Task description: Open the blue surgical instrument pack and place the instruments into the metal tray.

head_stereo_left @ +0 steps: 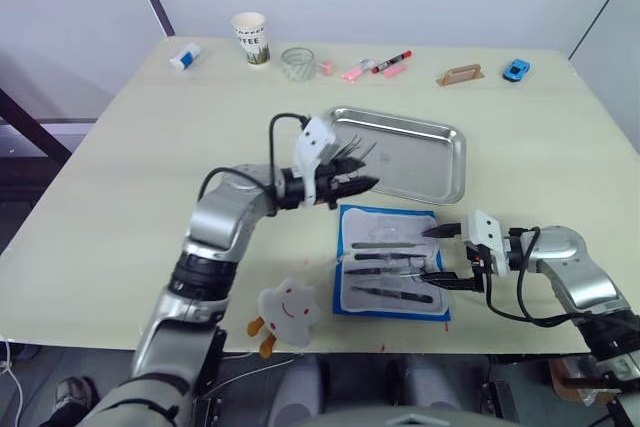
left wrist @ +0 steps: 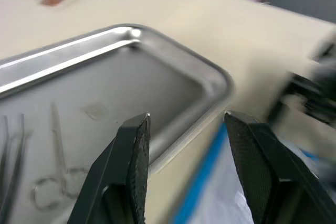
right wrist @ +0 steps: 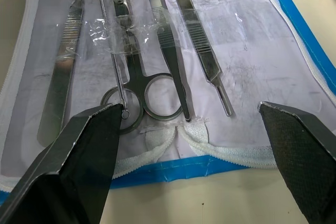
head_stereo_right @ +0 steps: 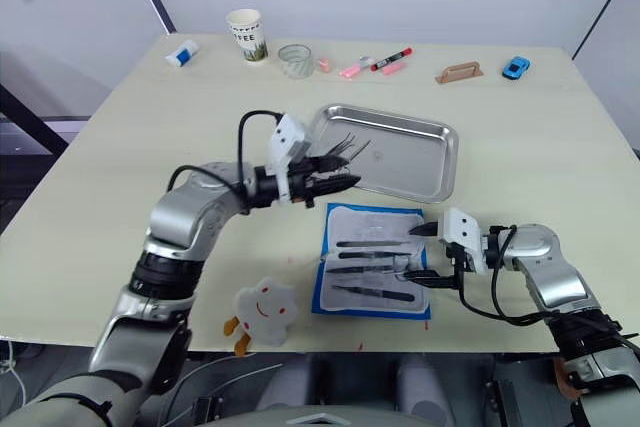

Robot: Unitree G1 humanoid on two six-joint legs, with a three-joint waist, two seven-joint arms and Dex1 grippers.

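The blue surgical instrument pack lies open on the table, white lining up, just in front of the metal tray. Several instruments, among them ring-handled scissors and tweezers, sit in the lining's slots. A few more instruments lie in the tray's left end. My left gripper hovers open and empty over the tray's near left corner. My right gripper is open at the pack's right edge, its fingers pointing at the instruments' handles without touching them.
Along the far edge stand a paper cup, a glass, pink and red markers, a brown holder and a blue toy car. A white star-shaped toy lies at the front edge, left of the pack.
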